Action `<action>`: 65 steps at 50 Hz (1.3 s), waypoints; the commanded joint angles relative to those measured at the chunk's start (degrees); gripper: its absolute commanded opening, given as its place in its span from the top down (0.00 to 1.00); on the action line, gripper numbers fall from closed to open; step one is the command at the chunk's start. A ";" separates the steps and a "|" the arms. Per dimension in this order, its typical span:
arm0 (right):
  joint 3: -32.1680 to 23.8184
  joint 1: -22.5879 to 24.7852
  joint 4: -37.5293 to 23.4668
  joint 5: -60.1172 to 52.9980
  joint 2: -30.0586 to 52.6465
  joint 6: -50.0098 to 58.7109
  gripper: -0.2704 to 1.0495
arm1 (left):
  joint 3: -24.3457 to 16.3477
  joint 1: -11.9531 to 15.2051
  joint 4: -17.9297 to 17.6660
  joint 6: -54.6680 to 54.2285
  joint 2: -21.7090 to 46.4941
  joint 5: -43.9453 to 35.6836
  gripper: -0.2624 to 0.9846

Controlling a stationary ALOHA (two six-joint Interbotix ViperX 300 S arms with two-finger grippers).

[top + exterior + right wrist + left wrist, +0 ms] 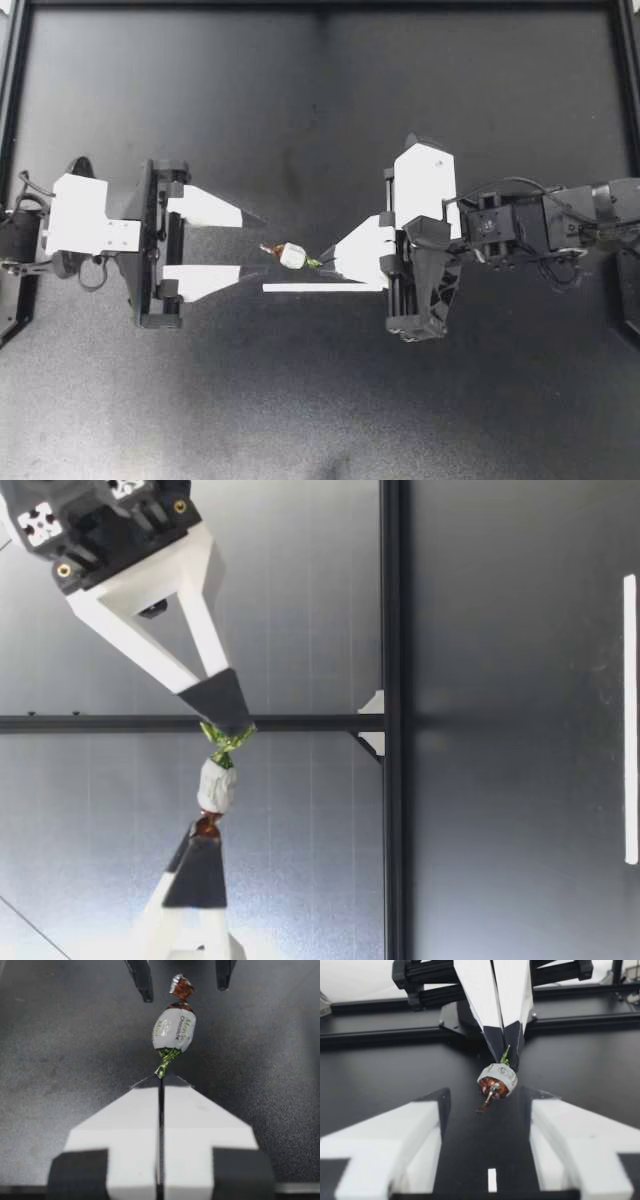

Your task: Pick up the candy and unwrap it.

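Note:
A candy (291,255) in a white wrapper with a green and a brown twisted end hangs above the dark table. My right gripper (322,262) is shut on its green twist (165,1062), and the candy (175,1030) sticks out ahead of the closed fingertips. My left gripper (252,246) faces it and is open. Its dark fingertips (145,985) stand on either side of the brown twist without touching it. In the left wrist view the candy (497,1080) floats just ahead of the gap between the white fingers (385,1150). In the low view the candy (217,785) is well above the table.
A thin white strip (320,287) lies flat on the table under the right gripper and also shows near the low camera as a white strip (629,720). A black frame rail (320,6) borders the table. Bare dark surface lies all around both arms.

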 commanded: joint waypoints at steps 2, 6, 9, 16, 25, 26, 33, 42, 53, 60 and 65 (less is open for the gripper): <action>-1.41 0.18 0.18 -0.53 -0.79 0.09 0.93 | -1.14 -0.09 0.00 0.00 -0.53 -0.44 0.55; -1.23 0.26 0.18 -0.62 -0.70 0.09 0.93 | -0.97 -0.09 0.09 0.00 -0.79 -0.44 0.69; -1.41 0.26 0.18 -0.62 -0.70 0.09 0.93 | -1.14 -0.09 0.09 0.00 -0.79 -0.44 0.81; -1.41 0.18 0.09 -0.70 -0.79 0.09 0.93 | -1.23 -0.09 0.00 0.09 -0.53 -0.44 0.93; -0.26 0.18 0.18 -0.70 -1.32 0.18 0.93 | -0.35 -0.09 0.09 0.09 -1.58 -0.44 0.93; -0.09 0.18 0.18 -0.79 -1.41 0.18 0.93 | -0.18 -0.09 0.09 0.09 -1.85 -0.44 0.93; 2.29 0.18 0.18 -2.37 -2.90 0.26 0.93 | 1.23 -0.44 0.00 -0.79 -3.08 -0.88 0.93; 4.57 0.18 0.53 -5.80 -4.75 0.26 0.94 | 1.14 -0.97 -0.18 -1.58 -3.08 -0.97 0.93; 4.57 0.18 0.62 -6.59 -4.31 0.18 0.94 | 1.14 -0.97 -0.26 -2.29 -3.08 -1.85 0.93; 3.78 0.09 0.53 -8.09 -4.13 0.09 0.93 | 0.35 -0.97 -0.70 -3.25 -2.81 -2.02 0.93; 2.72 -0.44 0.44 -9.67 -3.25 -0.09 0.93 | -0.70 -0.97 -0.88 -4.57 -1.76 -2.02 0.93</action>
